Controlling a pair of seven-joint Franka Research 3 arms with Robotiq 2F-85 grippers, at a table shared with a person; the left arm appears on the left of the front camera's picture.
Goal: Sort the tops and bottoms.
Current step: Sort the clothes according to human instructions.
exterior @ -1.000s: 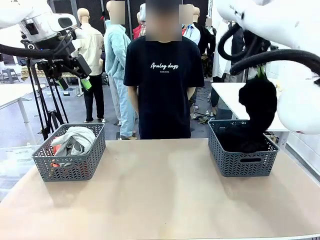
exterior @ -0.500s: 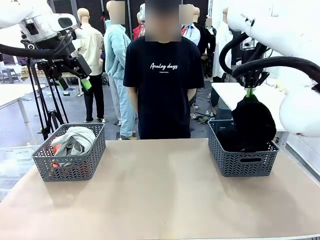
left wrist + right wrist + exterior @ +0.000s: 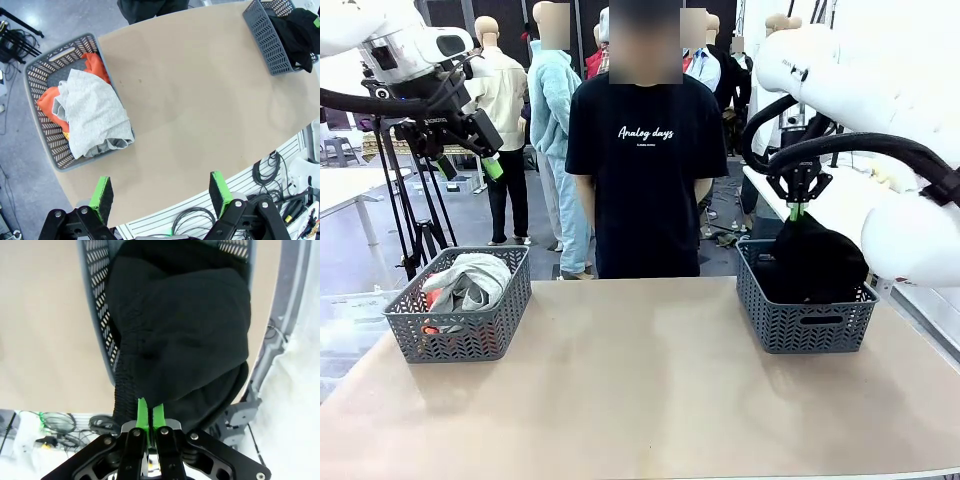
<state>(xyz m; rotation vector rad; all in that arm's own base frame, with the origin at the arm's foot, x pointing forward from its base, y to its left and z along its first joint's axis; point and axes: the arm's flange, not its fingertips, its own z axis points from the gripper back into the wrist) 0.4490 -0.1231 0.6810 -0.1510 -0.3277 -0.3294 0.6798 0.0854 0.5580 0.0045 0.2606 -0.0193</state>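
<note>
A: While the black bottoms [image 3: 817,262] hang bunched from the right gripper [image 3: 799,212], most of the cloth already sits inside the right basket [image 3: 805,322] — is the grip on?

B: Yes. In the right wrist view the green pads [image 3: 142,413] are pressed nearly together on a fold of that black cloth [image 3: 185,335], directly above the right basket [image 3: 100,305].

A: And the tops?

B: Far across the table [image 3: 640,390] from the right basket, in the left basket [image 3: 460,330] — the pale grey top [image 3: 92,112] lies over the red-orange top [image 3: 50,102].

A: The left gripper [image 3: 468,163]?

B: High above the left basket, well away from the right basket, jaws spread wide and holding nothing; its green fingers [image 3: 102,196] stand far apart.

A: The person [image 3: 645,150]?

B: Standing behind the table, about midway between the right basket and the left one.
</note>
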